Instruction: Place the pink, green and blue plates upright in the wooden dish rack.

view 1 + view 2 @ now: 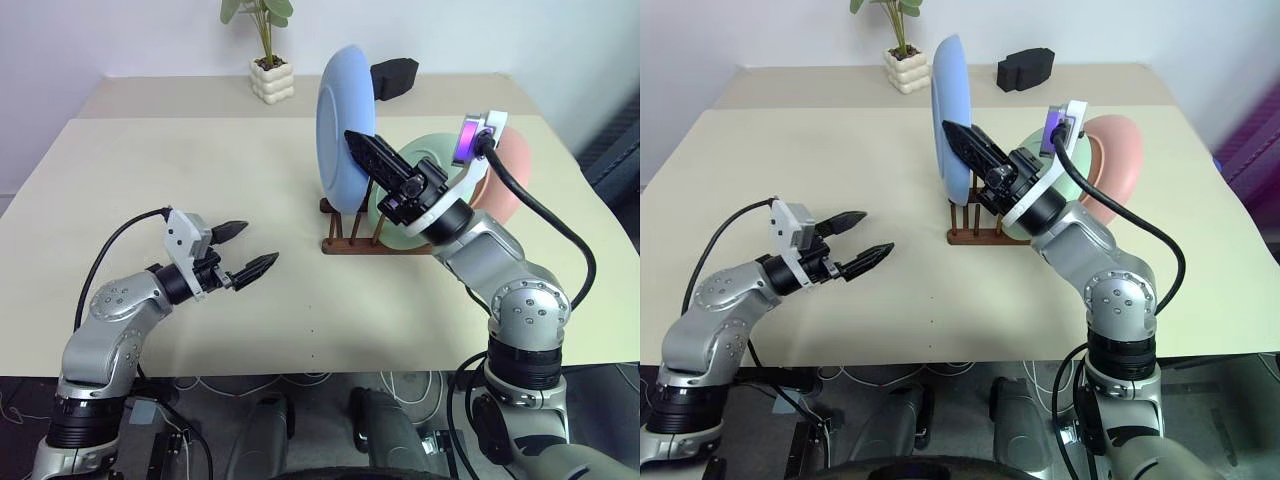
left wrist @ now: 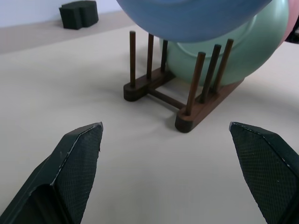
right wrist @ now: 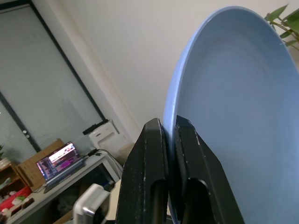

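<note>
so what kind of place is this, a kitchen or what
Probably an office or lab, not a kitchen: a plain beige table with a potted plant, and an open laptop by blinds.

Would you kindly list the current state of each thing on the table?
Blue plate: upright, held above the rack.
Green plate: upright in the rack.
Pink plate: upright behind the green.
Wooden dish rack: left-end slots free.
Right tool: shut on the blue plate.
Left tool: open.

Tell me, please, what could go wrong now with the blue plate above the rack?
The right gripper pinches the blue plate only at its rim, so it may slip or swing. Lowered off line, its edge could hit the pegs of the wooden dish rack or knock the green plate already standing there.
</note>
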Robot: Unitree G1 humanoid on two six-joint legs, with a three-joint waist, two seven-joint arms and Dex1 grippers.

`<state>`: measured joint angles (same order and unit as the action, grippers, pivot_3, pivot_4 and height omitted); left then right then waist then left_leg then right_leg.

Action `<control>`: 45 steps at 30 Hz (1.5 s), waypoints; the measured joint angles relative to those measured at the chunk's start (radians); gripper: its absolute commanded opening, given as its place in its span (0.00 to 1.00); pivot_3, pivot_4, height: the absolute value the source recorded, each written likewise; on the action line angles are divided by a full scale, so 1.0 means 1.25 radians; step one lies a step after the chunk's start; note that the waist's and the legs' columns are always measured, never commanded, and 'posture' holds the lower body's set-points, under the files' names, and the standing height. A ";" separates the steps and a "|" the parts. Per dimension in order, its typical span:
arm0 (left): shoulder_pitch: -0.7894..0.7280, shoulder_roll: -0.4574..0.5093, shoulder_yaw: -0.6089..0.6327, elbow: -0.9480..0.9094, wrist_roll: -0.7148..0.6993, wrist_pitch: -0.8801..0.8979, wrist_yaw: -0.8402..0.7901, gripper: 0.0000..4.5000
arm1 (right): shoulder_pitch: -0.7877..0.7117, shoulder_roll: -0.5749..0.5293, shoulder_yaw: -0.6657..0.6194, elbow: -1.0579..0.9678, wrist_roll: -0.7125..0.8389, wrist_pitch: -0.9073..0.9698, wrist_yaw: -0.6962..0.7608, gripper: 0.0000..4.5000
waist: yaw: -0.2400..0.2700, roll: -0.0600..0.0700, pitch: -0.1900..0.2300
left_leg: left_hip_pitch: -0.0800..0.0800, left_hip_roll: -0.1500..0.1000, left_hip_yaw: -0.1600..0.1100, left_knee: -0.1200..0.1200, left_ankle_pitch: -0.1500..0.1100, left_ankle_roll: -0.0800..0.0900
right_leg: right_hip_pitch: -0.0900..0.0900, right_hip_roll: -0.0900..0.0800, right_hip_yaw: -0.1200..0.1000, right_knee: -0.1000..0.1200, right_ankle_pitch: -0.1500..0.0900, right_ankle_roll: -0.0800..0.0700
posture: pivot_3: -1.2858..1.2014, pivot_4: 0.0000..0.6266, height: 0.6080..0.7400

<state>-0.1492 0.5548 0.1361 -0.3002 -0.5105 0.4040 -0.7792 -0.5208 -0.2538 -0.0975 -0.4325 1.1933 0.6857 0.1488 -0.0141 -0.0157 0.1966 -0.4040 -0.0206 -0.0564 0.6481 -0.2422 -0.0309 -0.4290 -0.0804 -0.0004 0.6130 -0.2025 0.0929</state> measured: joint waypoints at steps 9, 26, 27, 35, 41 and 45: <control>0.008 0.000 0.000 -0.002 -0.002 0.000 0.002 1.00 | 0.001 0.001 0.000 0.006 -0.003 -0.001 -0.006 0.01 | 0.000 0.000 0.000 | 0.000 0.000 0.000 0.000 0.000 0.000 | 0.000 0.000 0.000 0.000 0.000 0.000 | 0.52 0.24 0.97; 0.008 0.000 0.000 -0.005 -0.001 0.000 0.002 1.00 | 0.025 0.009 -0.006 0.019 -0.034 -0.003 -0.048 0.01 | 0.000 0.000 0.000 | 0.000 0.000 0.000 0.000 0.000 0.000 | 0.000 0.000 0.000 0.000 0.000 0.000 | 0.52 0.24 0.97; 0.008 0.000 0.000 -0.005 -0.001 0.000 0.002 1.00 | 0.028 0.009 -0.006 0.019 -0.034 -0.003 -0.050 0.01 | 0.000 0.000 0.000 | 0.000 0.000 0.000 0.000 0.000 0.000 | 0.000 0.000 0.000 0.000 0.000 0.000 | 0.52 0.24 0.97; 0.008 0.000 0.000 -0.005 -0.001 0.000 0.002 1.00 | 0.038 0.010 -0.006 0.027 -0.032 0.004 -0.055 0.01 | 0.000 0.000 0.000 | 0.000 0.000 0.000 0.000 0.000 0.000 | 0.000 0.000 0.000 -0.001 0.000 0.000 | 0.52 0.24 0.97; 0.008 0.000 0.000 -0.005 -0.001 0.000 0.003 1.00 | 0.041 0.010 -0.007 0.036 -0.032 0.005 -0.055 0.46 | 0.000 0.000 0.000 | -0.001 0.000 0.000 0.000 0.000 0.000 | -0.001 0.000 0.000 -0.001 0.000 0.000 | 0.52 0.24 0.97; 0.008 0.000 0.000 -0.005 -0.001 0.000 0.004 1.00 | 0.041 0.010 -0.007 0.036 -0.033 0.005 -0.055 0.91 | 0.000 0.000 0.000 | -0.001 0.000 0.000 0.000 0.000 0.000 | -0.001 0.000 0.000 -0.001 0.000 0.000 | 0.52 0.24 0.97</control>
<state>-0.1396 0.5551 0.1356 -0.3064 -0.5114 0.4042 -0.7743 -0.4697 -0.2415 -0.1064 -0.3872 1.1527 0.6921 0.0802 -0.0143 -0.0156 0.1967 -0.4050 -0.0204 -0.0565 0.6477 -0.2423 -0.0308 -0.4299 -0.0804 -0.0004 0.6122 -0.2029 0.0926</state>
